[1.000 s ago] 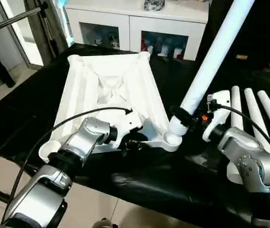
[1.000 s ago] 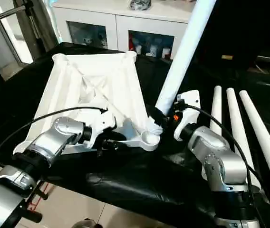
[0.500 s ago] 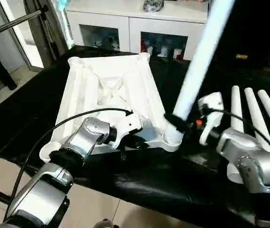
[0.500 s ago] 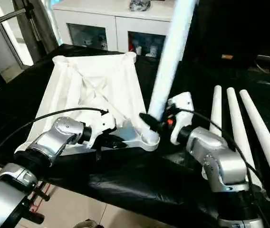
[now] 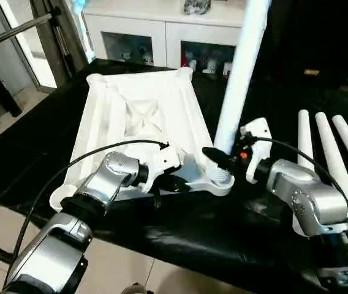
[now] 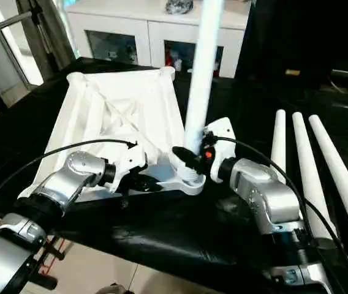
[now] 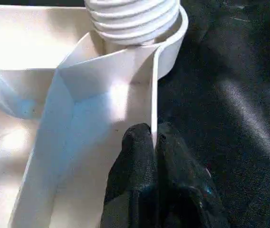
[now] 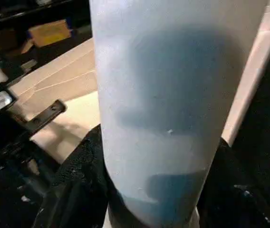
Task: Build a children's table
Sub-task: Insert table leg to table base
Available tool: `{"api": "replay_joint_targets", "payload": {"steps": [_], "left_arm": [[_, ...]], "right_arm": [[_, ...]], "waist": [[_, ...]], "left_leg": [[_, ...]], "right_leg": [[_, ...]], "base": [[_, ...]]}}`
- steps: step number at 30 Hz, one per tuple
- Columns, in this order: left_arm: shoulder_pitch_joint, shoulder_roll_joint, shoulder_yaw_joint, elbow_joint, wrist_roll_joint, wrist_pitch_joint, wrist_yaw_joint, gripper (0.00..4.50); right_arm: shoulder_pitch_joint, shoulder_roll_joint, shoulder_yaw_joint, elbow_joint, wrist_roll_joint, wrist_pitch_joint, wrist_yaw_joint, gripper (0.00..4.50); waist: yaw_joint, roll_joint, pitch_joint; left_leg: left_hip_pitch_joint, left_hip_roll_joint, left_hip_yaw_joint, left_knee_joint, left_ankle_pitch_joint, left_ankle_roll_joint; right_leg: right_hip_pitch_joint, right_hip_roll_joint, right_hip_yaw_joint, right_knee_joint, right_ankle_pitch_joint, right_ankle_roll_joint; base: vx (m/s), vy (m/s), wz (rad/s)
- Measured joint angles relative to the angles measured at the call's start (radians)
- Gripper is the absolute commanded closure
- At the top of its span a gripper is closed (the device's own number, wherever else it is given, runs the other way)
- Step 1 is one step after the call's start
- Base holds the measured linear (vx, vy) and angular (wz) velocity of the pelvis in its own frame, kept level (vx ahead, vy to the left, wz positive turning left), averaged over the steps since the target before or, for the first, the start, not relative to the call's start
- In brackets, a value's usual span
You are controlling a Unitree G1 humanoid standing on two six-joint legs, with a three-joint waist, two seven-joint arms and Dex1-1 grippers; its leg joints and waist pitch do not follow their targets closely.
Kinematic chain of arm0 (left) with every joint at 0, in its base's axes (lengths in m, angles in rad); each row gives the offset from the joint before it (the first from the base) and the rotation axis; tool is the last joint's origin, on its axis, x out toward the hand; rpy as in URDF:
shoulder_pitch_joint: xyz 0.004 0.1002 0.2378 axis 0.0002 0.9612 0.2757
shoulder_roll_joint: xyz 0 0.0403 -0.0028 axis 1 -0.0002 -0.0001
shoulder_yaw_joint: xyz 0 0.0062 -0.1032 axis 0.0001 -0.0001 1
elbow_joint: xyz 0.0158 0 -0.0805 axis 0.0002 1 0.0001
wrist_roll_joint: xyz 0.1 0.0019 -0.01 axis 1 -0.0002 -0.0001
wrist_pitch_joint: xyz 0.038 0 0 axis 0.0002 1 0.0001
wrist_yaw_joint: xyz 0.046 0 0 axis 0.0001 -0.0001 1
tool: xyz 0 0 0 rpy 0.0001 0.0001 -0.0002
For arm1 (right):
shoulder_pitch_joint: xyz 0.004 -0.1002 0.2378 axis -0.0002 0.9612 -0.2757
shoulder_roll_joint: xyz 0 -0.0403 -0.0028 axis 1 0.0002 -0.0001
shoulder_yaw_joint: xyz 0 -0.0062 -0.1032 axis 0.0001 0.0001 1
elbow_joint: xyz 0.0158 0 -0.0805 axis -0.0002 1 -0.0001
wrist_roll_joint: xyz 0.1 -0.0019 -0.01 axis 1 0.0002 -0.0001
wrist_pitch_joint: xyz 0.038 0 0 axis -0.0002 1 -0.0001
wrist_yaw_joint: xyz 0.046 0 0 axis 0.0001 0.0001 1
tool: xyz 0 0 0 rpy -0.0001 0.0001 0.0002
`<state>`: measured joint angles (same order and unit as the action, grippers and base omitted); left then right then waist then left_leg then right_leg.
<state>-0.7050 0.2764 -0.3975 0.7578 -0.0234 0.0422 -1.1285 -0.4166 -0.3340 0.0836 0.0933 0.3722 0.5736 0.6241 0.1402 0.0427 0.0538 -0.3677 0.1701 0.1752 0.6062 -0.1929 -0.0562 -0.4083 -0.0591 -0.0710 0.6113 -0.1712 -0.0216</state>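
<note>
One leg [image 5: 240, 73] stands nearly upright, threaded end in the near right corner socket [image 5: 221, 179] of the upturned table top [image 5: 143, 116] on the black bench [image 5: 33, 153]. Right tool [image 5: 218, 160] pinches this leg low down. Left tool [image 7: 154, 142] is pressed together on the top's thin near rim. Three spare legs [image 5: 327, 141] lie at right.

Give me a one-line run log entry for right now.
left gripper: shut on table top rim | right gripper: holding leg upright in corner socket | spare legs: on cloth
</note>
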Motion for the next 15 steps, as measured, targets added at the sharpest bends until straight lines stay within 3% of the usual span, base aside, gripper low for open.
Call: {"api": "replay_joint_targets", "payload": {"steps": [13, 15], "left_arm": [[0.022, -0.007, 0.006, -0.010, 0.056, -0.066, 0.051, 4.50], [0.021, -0.011, 0.008, -0.006, 0.057, -0.067, 0.055, 4.05]], "right_arm": [[-0.012, -0.010, 0.013, 0.030, -0.031, -0.023, 0.030, 2.59], [-0.012, -0.010, 0.013, 0.031, -0.031, -0.023, 0.030, 2.59]], "waist": [[0.003, 0.000, 0.000], [0.003, 0.000, 0.000]], "left_leg": [[0.001, 0.000, 0.001, -0.001, 0.000, 0.000], [0.001, -0.001, 0.001, -0.001, 0.000, 0.000]], "right_leg": [[0.000, 0.000, 0.000, -0.001, -0.001, 0.001], [0.000, -0.001, 0.001, -0.001, -0.001, 0.001]], "base": [[0.000, 0.000, 0.00], [0.000, 0.000, 0.00]]}}
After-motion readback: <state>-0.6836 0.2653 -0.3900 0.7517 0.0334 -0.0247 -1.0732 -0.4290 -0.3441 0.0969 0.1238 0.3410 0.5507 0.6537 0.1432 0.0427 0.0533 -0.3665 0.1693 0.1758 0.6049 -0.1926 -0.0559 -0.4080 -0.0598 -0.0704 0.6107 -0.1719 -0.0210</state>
